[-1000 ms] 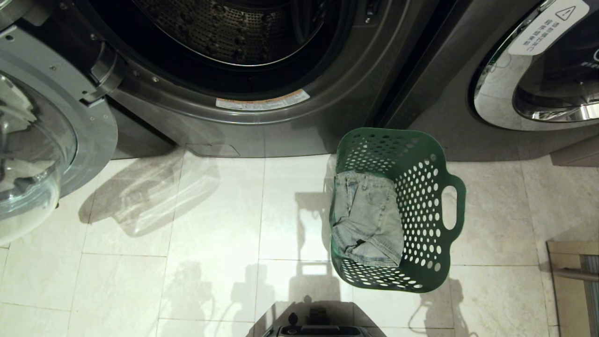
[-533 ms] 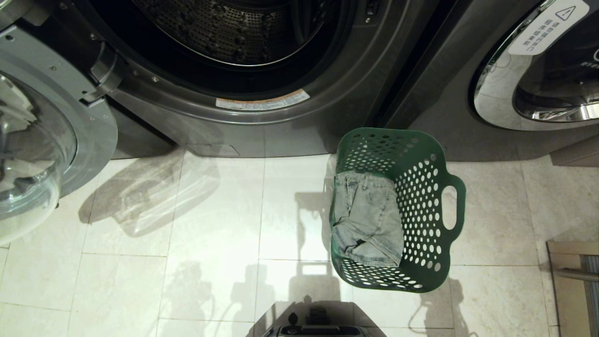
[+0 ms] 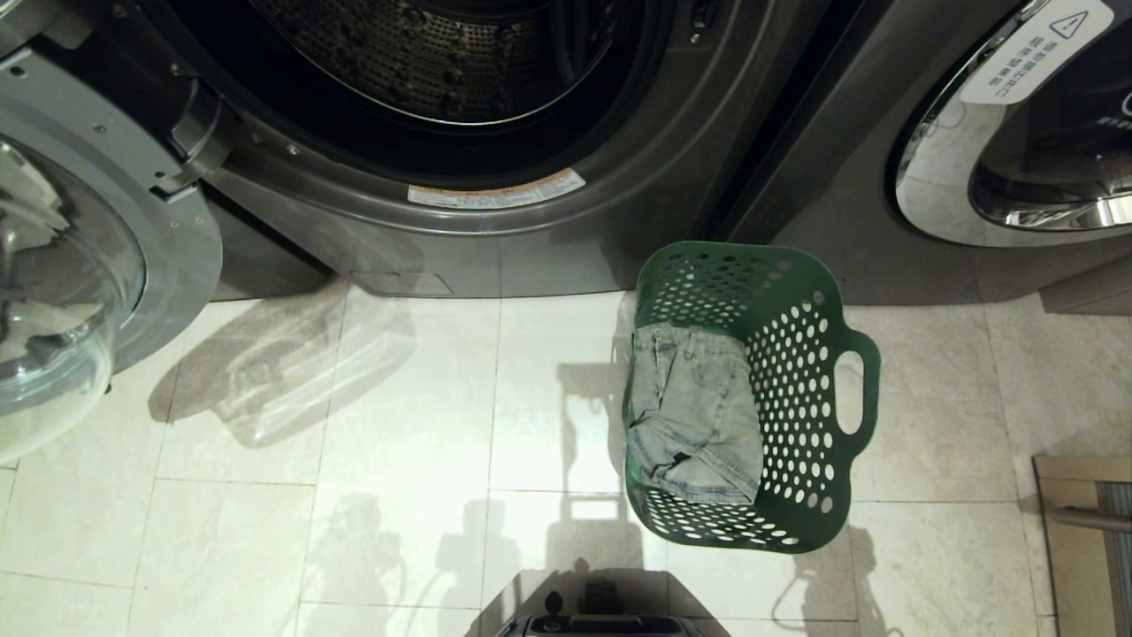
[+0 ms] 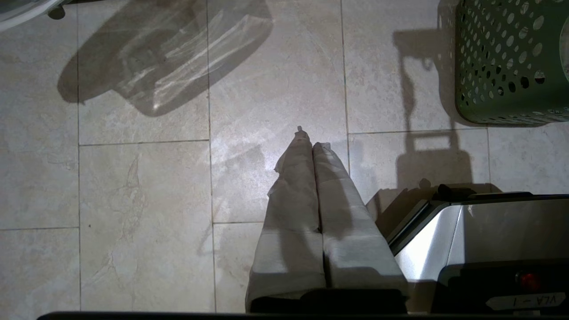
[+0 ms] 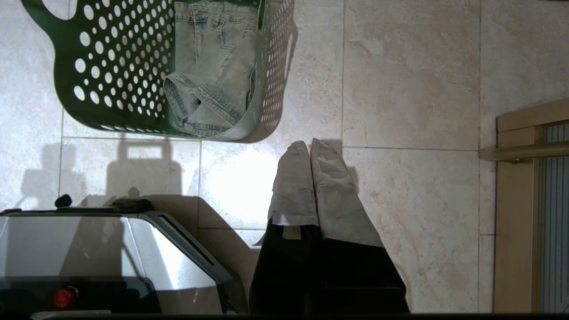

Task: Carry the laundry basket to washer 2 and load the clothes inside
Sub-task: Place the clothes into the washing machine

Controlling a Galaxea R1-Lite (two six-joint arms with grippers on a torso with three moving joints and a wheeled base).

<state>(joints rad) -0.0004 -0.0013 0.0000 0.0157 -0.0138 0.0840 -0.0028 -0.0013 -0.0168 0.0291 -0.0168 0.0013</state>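
The dark green laundry basket [image 3: 796, 372] stands on the tiled floor just before the gap between two dark grey washers. The clothes [image 3: 699, 416], a folded pale denim piece, lie inside it against its left wall. The washer [image 3: 548, 257] on the left is open, its glass door [image 3: 71, 292] swung out to the left; no number shows, so I cannot tell if it is washer 2. Neither arm reaches the head view. My left gripper [image 4: 310, 138] hangs shut over bare tiles left of the basket [image 4: 506, 66]. My right gripper [image 5: 310, 146] hangs shut, empty, near the basket [image 5: 115, 75] and clothes [image 5: 213, 66].
A second washer [image 3: 1017, 133] with its round door closed stands at the right. My own base [image 3: 601, 619] sits at the near edge, close behind the basket. A wooden frame with a metal bar [image 3: 1079, 531] is at the far right.
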